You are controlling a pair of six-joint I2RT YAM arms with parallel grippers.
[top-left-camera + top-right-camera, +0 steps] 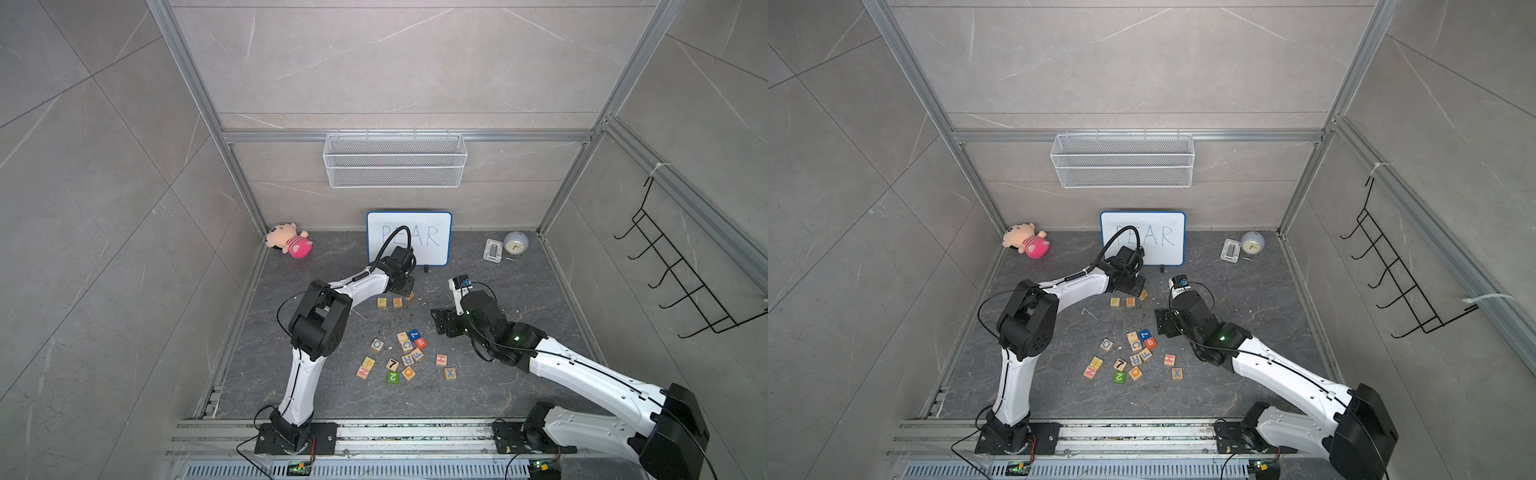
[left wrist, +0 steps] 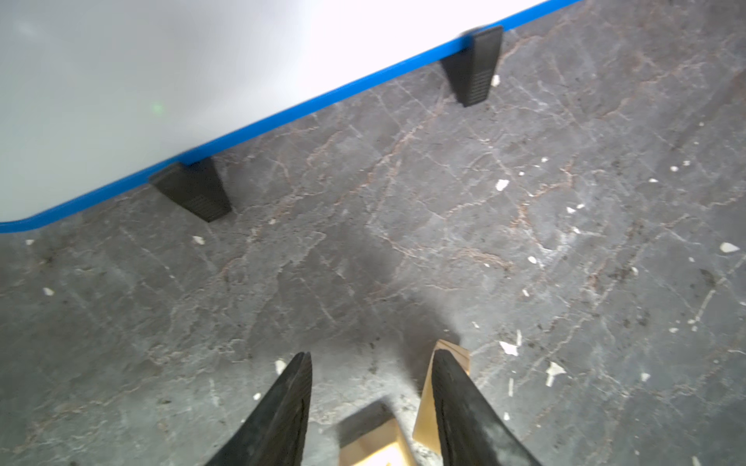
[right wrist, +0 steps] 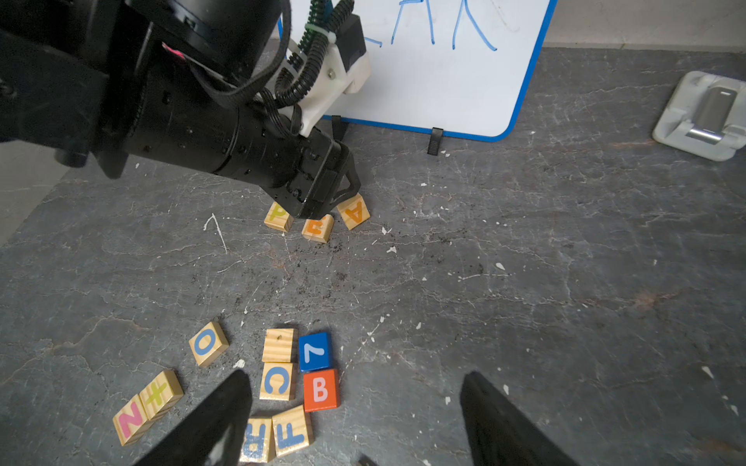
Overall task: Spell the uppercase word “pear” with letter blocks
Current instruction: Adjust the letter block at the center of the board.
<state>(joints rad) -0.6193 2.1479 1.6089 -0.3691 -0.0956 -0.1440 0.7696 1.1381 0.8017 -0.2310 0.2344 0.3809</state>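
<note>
The left pincer (image 2: 371,355) stands about half open, its two black wedge-shaped fingers apart with a wooden block's corner showing low between them and nothing clamped. The A block (image 3: 354,212), a pale wooden cube with an orange capital, sits turned at an angle right at one fingertip; whether the finger presses on it I cannot tell. Under that pincer's body the E block (image 3: 317,228) and then the P block (image 3: 276,220), orange and yellow on the same grained wood, lie side by side. Just beyond the fingertips stands the whiteboard (image 3: 424,80), smooth and white in a rounded blue frame on small black ribbed feet. The floor (image 2: 403,242) is dark grey, veined like stone and flecked with white chips. The right pincer (image 3: 355,375) is spread wide and holds nothing, hanging over a loose cluster of cubes. The R block (image 3: 258,439), bluish on wood, lies close by one of its fingers and is partly hidden by it, touching the F cube (image 3: 292,433). Between the fingers' tips sit a glossy orange-red B cube (image 3: 321,389) and a blue 7 cube (image 3: 315,351). Far beyond both pincers a white wire-mesh basket (image 1: 395,160), long and box-shaped, hangs on the back rail.
</note>
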